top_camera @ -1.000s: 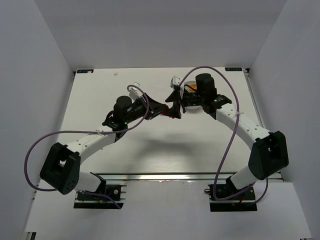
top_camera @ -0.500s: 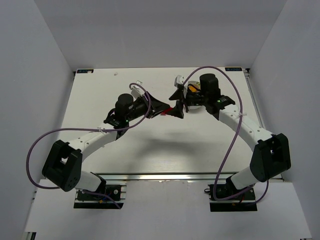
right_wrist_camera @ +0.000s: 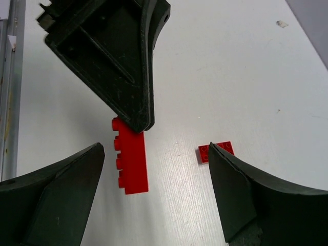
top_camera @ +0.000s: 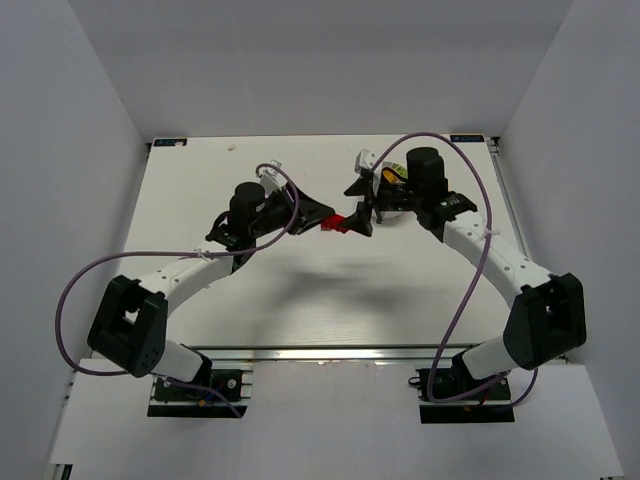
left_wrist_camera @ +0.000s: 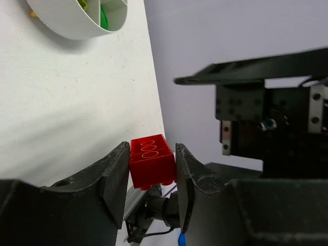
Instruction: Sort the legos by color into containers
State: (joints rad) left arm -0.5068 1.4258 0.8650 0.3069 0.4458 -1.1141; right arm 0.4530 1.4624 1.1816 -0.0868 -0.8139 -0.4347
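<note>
Left gripper [left_wrist_camera: 151,177] pinching red brick [left_wrist_camera: 151,161] across its long sides, right gripper [right_wrist_camera: 154,148] spread wide around it without contact, flat red piece [right_wrist_camera: 216,151] just beside on table [top_camera: 330,290], white dish [left_wrist_camera: 66,28] under right wrist, well inside far edge, broad white surface toward near edge.

Top view: bright, even, diffuse light from overhead. White table [top_camera: 200,190] near washed out, little texture. Soft grey shadow under both arms, edges blurred. Walls cool lavender-grey, dimmer than table.

Left wrist view: red brick [left_wrist_camera: 152,163] sharp, saturated. Left gripper fingers [left_wrist_camera: 113,177] dark, faint sheen on inner edges. Broad soft shadow across table at lower left. White dish [left_wrist_camera: 72,25] throws soft shadow beneath rim.

Right wrist view: table bright, fine grain visible. Right gripper fingers [right_wrist_camera: 56,189] near-black, slightly soft close to lens.
</note>
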